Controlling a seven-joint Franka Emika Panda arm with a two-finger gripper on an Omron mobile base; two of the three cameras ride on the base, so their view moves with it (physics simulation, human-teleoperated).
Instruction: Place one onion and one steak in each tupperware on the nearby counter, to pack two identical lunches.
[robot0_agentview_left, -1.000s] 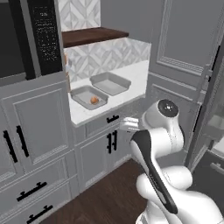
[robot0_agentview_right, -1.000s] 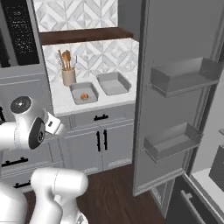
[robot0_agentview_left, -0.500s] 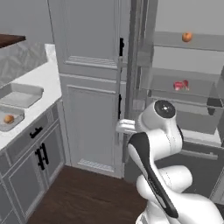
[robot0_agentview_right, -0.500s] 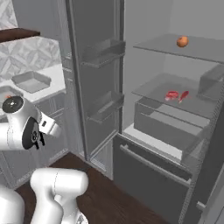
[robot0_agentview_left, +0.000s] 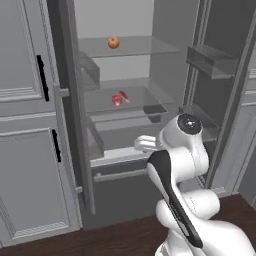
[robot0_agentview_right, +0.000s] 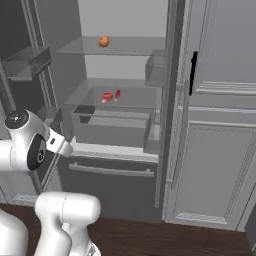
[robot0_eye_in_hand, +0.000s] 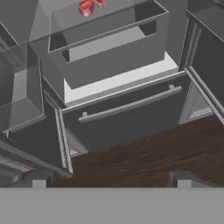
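An orange onion rests on the top glass shelf of the open fridge. One shelf lower lies a red steak. My gripper hangs in front of the fridge at the height of its lower drawer, well below and short of both foods. It is open, its fingertips stand wide apart and hold nothing. The tupperware and the counter are out of view.
A clear fridge bin sits under the steak shelf, above the bottom drawer with its bar handle. Fridge doors with bins stand open on both sides. Tall grey cabinets flank the fridge above a dark wood floor.
The base has turned away from the counter with the trays, so both base views now face the open fridge. The gripper stays open and empty.
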